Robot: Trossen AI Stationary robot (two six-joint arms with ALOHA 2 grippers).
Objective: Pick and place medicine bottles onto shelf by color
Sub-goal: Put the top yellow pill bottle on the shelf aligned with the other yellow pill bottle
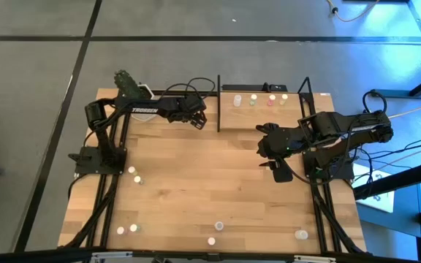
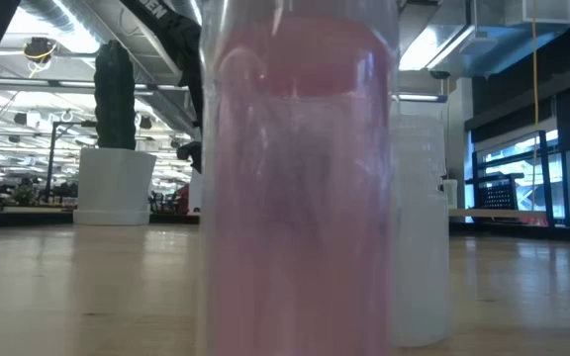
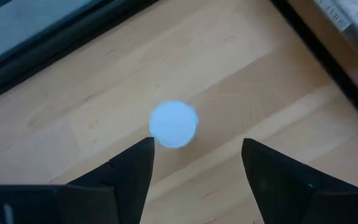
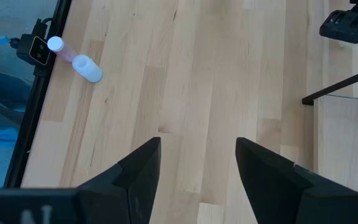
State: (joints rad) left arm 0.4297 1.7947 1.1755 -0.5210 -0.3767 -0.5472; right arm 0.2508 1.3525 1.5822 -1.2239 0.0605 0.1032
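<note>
Left gripper (image 3: pixel 194 163) part open, empty, hovers over white-capped bottle (image 3: pixel 173 124) near shelf (image 1: pixel 263 117). Bottle sits off-centre toward one finger: descent risks knocking it over. Right gripper (image 4: pixel 197 163) open, empty, mid-table.

The shelf (image 1: pixel 262 109) stands at the worktop's (image 1: pixel 210 190) far edge with four bottles (image 1: pixel 253 100) in a row on it. The left hand (image 1: pixel 196 121) hangs just left of it, the right hand (image 1: pixel 262 146) before it. Other bottles (image 1: pixel 133 175) lie scattered along the worktop's left side and near edge.
</note>
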